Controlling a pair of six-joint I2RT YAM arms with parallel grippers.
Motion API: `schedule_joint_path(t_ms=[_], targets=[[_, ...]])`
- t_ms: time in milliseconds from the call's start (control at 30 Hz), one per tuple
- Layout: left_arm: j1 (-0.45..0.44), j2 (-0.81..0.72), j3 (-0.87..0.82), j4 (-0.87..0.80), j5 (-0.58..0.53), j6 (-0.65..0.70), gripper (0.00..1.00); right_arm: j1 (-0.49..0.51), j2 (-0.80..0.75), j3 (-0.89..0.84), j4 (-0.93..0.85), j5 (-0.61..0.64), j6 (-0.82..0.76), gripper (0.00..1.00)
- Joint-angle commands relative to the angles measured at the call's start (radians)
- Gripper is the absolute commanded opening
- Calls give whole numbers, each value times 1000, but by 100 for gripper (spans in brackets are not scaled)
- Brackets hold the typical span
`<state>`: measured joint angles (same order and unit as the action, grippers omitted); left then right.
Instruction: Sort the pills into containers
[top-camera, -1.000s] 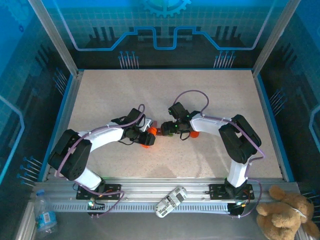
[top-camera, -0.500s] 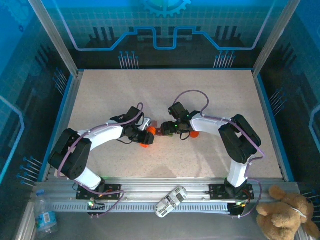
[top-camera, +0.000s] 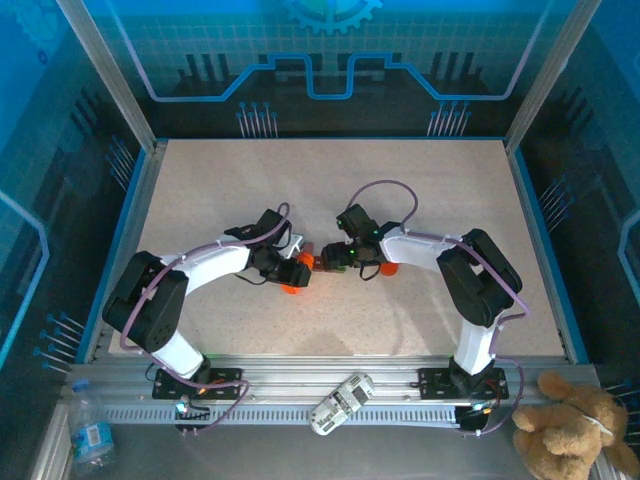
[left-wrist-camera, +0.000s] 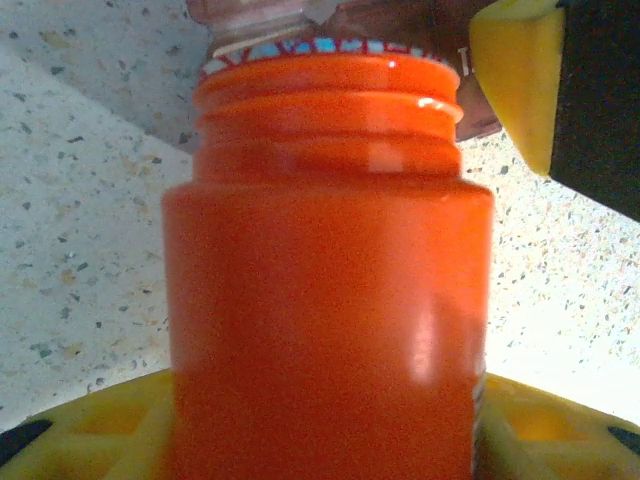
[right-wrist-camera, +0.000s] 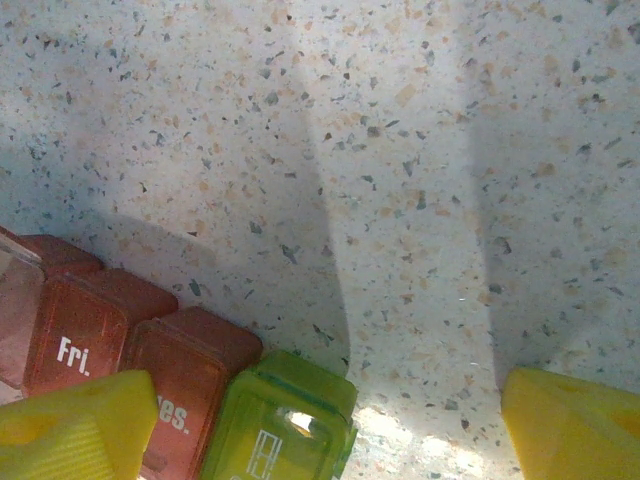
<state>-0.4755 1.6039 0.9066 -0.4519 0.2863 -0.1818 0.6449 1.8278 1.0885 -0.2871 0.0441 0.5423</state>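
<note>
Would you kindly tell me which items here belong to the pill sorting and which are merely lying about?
For the job: containers, dark red with a green end; orange bottle in the left tool.
Lying about: teddy bear; white remote-like device; plastic water bottle.

Clutter rings a speckled work table (top-camera: 330, 180) backed by blue printed panels (top-camera: 330, 50).
A tan plush bear (top-camera: 575, 432) slumps at lower right of the overhead frame. A clear plastic water bottle (top-camera: 90, 432) lies at lower left, and what looks like a white handset (top-camera: 341, 403) rests askew on the aluminium rail (top-camera: 270, 378) at bottom centre.
</note>
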Motion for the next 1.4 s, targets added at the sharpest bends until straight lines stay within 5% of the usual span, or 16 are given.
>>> schedule_joint_path(t_ms=[0,1367], targets=[[6,12,34,-63,24,7,0,-8,29,-8,-19,2,8,90],[9,67,150,-219,48,14,0,-11,27,-12,-24,0,16,90]])
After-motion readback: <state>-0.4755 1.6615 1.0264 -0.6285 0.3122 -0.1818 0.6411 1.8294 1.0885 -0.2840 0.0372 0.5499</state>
